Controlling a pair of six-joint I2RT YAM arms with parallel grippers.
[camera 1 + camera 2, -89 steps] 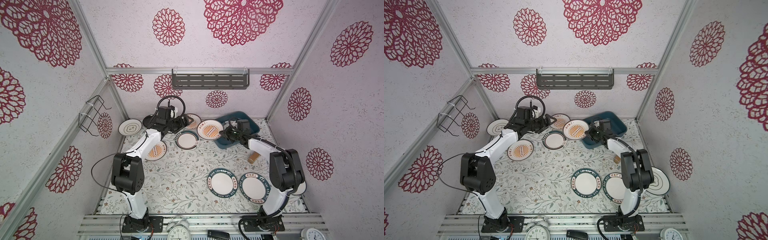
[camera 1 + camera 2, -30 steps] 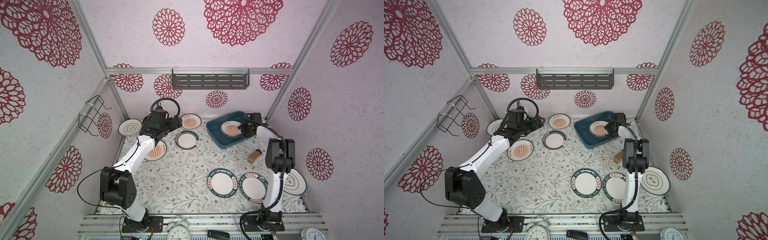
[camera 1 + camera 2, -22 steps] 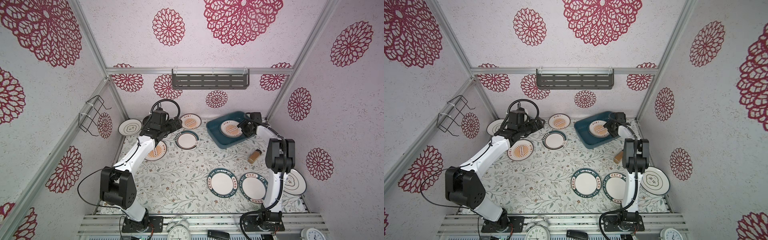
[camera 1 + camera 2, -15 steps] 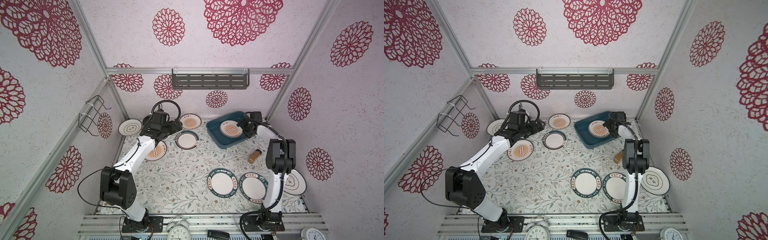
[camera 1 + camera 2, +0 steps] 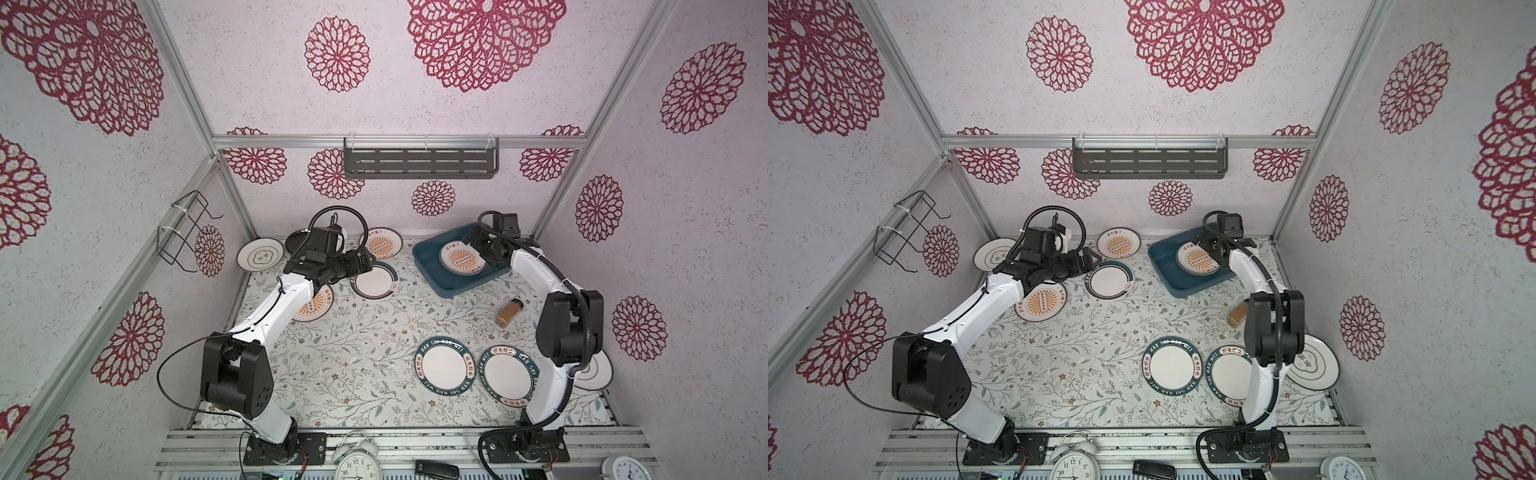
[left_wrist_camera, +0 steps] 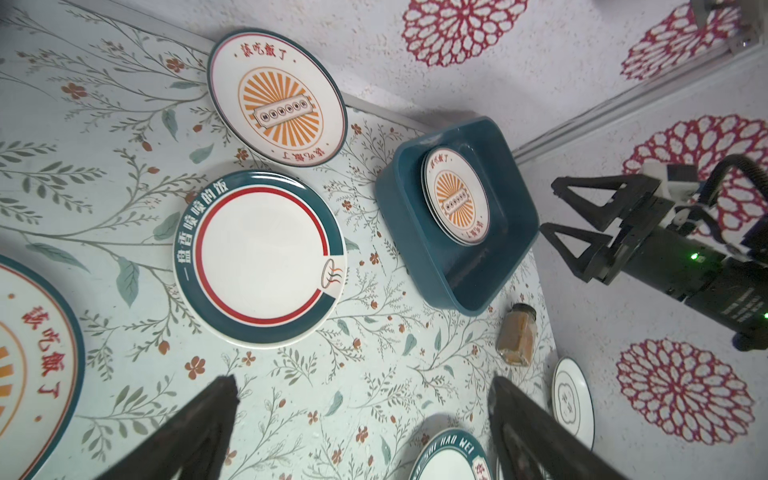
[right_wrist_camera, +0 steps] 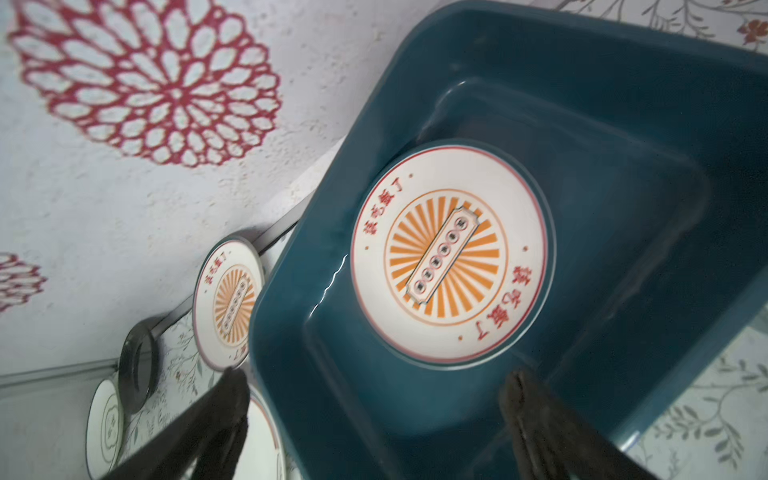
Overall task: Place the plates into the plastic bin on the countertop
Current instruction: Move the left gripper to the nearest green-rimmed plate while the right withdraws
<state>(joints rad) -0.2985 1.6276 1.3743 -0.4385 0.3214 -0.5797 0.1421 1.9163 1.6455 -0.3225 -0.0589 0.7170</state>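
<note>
Both top views: bin (image 5: 457, 287) (image 5: 1183, 287) sits back right on worktop (image 5: 353, 353), sunburst plate (image 5: 460, 259) (image 5: 1196, 259) flat inside. Right jaws wide and empty over the bin's far right rim. Left jaws wide and empty above the far edge of teal-rim plate (image 5: 374, 280). Jar (image 5: 509, 312) lies near the bin.

Left wrist: sunburst plate (image 6: 455, 195) in bin (image 6: 415, 249); teal-rim plate (image 6: 259, 257) beside the bin, not touching. Left jaws spread, nothing between. Right jaws wide by the bin.

Right wrist: sunburst plate (image 7: 453, 253) flat on the floor of the bin (image 7: 623, 166). Right jaws wide, clear of plate.
</note>
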